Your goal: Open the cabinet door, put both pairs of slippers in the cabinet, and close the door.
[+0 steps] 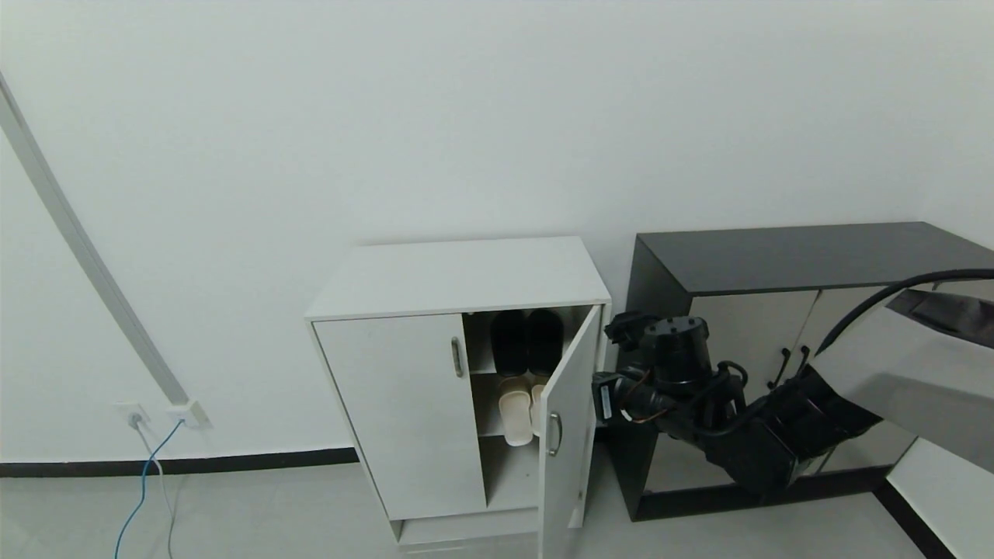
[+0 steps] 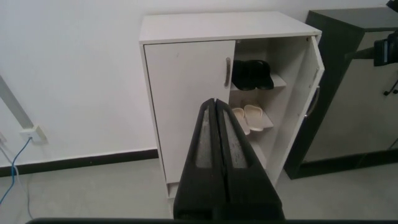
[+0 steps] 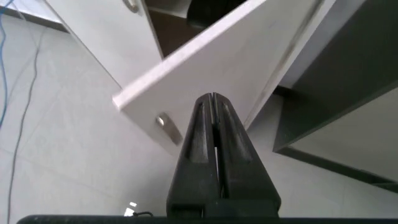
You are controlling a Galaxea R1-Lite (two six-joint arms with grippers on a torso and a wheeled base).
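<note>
The white cabinet [image 1: 458,279] stands against the wall with its left door [image 1: 396,404] shut and its right door [image 1: 571,404] swung out towards the room, the handle [image 1: 554,433] near its free edge. Inside the cabinet, the black slippers [image 1: 526,341] sit side by side on the upper shelf. The cream slippers [image 1: 516,407] lie on the shelf just below them, their ends reaching the shelf's front edge. The right gripper [image 3: 213,98] is just beside the outer face of the cabinet's open door, between that door and the black sideboard [image 1: 776,252] next to the cabinet. Its jaws are pressed together with nothing between them; whether the tips touch the door cannot be told. The left gripper [image 2: 214,102] is held well out in front of the cabinet and points towards it, its jaws likewise closed tight and empty. A blue cable [image 1: 144,481] hangs from a wall socket well off to the cabinet's left.
</note>
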